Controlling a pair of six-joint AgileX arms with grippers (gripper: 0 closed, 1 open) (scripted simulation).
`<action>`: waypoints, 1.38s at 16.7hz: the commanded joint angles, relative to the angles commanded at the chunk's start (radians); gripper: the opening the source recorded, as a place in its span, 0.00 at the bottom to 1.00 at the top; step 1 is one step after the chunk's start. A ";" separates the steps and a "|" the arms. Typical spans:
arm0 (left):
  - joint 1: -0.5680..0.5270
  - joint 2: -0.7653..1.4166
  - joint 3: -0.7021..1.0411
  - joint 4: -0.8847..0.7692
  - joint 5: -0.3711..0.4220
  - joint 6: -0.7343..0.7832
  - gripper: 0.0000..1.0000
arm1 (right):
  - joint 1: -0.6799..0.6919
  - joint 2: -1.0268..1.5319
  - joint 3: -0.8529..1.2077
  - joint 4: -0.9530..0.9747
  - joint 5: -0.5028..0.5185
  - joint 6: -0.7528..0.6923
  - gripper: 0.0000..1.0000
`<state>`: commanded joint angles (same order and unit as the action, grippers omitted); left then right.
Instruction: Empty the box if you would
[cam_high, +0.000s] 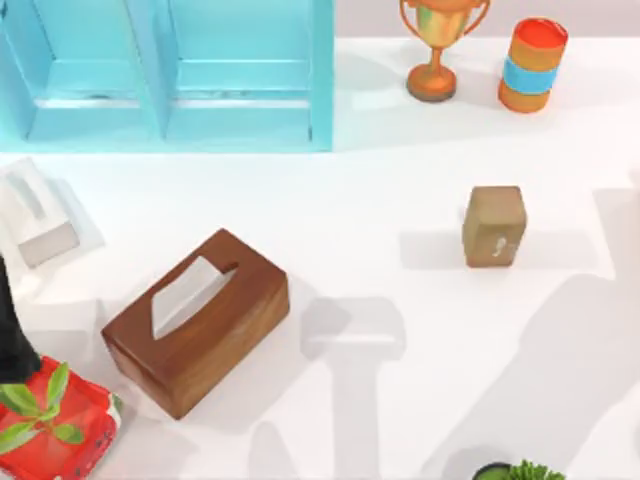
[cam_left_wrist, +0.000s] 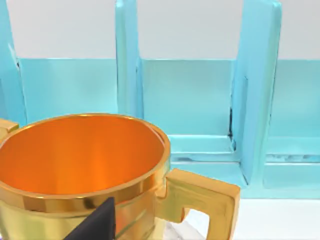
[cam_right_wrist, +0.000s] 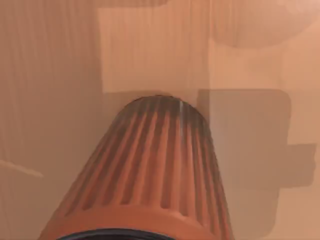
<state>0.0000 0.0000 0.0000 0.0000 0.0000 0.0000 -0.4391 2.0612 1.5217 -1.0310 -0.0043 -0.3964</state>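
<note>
Top view – box: a brown wooden tissue box (cam_high: 195, 320) lies at an angle on the white table (cam_high: 420, 400), left of centre, with nothing touching it
Top view – contents: a white tissue sheet (cam_high: 185, 295) pokes up through the long slot in the lid
Top view – arm: the dark left arm (cam_high: 8, 330) sits at the table's left edge, near the box
Top view – handling: the tissue looks soft, light and easy to tear, so it is probably best pinched at the raised fold and drawn straight up. The box looks stiff and fairly heavy, but it may lift or slide if a sheet snags
Left wrist view: a gold cup with an orange inside (cam_left_wrist: 80, 165) is close up in front of a light blue shelf unit (cam_left_wrist: 255, 100), with a dark wedge (cam_left_wrist: 97, 225) against the cup's wall
Right wrist view: a ribbed orange cylinder (cam_right_wrist: 150, 170) stands on a tan surface
Jaws: cannot tell for either arm – spread or pressed together
</note>
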 joint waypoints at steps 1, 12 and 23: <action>0.000 0.000 0.000 0.000 0.000 0.000 1.00 | 0.000 0.000 0.000 0.000 0.000 0.000 0.47; 0.000 0.000 0.000 0.000 0.000 0.000 1.00 | 0.000 0.000 0.000 0.000 0.000 0.000 0.00; 0.000 0.000 0.000 0.000 0.000 0.000 1.00 | -0.049 -0.008 0.212 -0.211 -0.011 0.098 0.00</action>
<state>0.0000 0.0000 0.0000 0.0000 0.0000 0.0000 -0.4879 2.0529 1.7334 -1.2421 -0.0156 -0.2981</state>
